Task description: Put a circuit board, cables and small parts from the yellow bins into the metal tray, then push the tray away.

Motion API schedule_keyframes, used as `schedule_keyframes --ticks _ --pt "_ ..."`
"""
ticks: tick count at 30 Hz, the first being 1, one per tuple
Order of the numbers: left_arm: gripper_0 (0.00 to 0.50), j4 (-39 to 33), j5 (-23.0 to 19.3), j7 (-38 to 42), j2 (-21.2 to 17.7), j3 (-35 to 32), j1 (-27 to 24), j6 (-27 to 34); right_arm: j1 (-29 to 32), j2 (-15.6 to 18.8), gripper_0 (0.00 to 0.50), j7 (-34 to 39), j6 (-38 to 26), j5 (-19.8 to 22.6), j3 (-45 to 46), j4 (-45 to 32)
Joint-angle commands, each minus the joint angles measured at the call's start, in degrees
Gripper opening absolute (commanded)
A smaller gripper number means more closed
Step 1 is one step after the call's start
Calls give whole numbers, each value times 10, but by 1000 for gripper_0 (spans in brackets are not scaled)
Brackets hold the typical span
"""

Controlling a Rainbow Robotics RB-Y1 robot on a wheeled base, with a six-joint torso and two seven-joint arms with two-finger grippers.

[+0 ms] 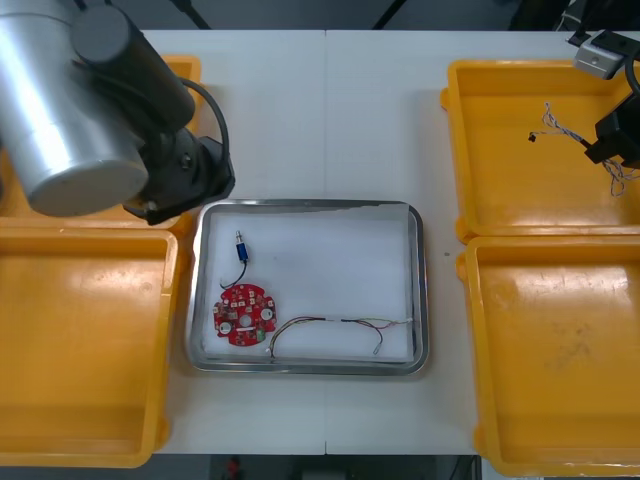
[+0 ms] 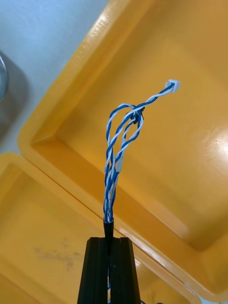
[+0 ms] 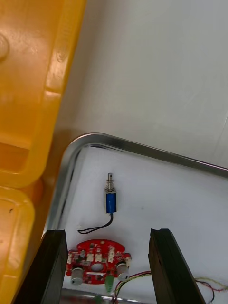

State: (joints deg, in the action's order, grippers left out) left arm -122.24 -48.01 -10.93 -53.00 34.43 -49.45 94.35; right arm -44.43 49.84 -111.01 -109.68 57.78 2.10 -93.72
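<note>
The metal tray (image 1: 305,205), white inside, sits mid-table. In it lie a round red circuit board (image 1: 245,314), a small blue metal part (image 1: 241,247) with a black lead, and a red and yellow cable (image 1: 340,325). My right gripper (image 1: 612,140) hovers over the far right yellow bin (image 1: 520,190), shut on a twisted blue and white cable (image 1: 560,125). In the right wrist view the cable (image 2: 118,147) rises from between the closed fingers (image 2: 97,266). My left gripper (image 3: 107,232) stands open above the tray's far left corner, over the board (image 3: 97,267) and the blue part (image 3: 110,202).
The near right bin (image 1: 560,350) and near left bin (image 1: 80,350) look bare inside. My left arm covers most of the far left bin (image 1: 185,70). Bare table lies beyond the tray's far rim (image 3: 142,147).
</note>
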Motion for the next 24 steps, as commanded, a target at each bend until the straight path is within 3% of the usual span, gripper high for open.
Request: schedule_keyframes --ticks 1,7,12,19,24 --pt "500 9 -74 -147 -61 -70 -11 7 -18 1 0 -18 -3 31 5 -20" --pt "500 81 -154 -233 -89 -137 -11 6 -18 1 0 -14 -3 50 -21 -52" --pt "500 154 -189 -230 -96 -173 -11 -8 -18 -4 0 -9 -3 61 -54 -84" --pt "500 257 -186 -212 -105 -180 -21 -36 -23 -28 0 -9 20 79 -110 -141" --pt "500 336 -172 -133 -110 -180 -28 -67 -39 -34 0 -13 85 118 -180 -152"
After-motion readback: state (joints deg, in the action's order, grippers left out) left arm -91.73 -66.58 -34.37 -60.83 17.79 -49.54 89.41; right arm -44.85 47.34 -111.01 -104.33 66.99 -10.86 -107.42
